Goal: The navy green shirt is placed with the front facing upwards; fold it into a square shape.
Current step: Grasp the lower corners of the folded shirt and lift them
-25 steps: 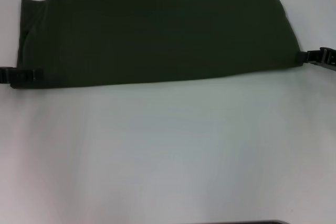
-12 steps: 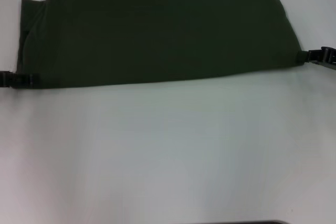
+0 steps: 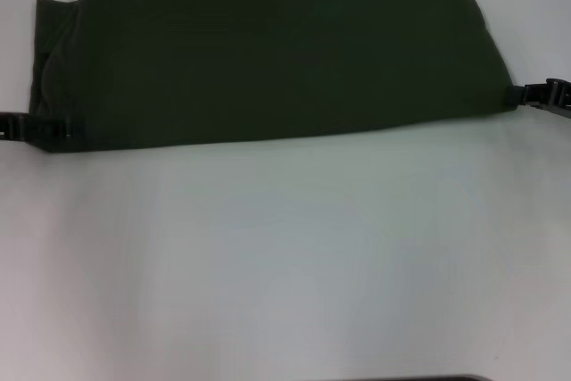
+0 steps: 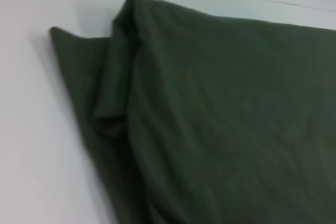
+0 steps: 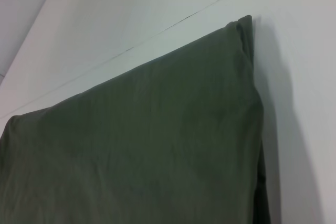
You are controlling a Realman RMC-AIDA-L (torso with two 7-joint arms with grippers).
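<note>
On the white table (image 3: 285, 265), folded navy green shirt (image 3: 268, 51), left tool (image 3: 40, 128) and right tool (image 3: 526, 95) at its near corners, grip unclear.

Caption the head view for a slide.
Folded green shirt on the white table, left gripper and right gripper at its near corners.
</note>
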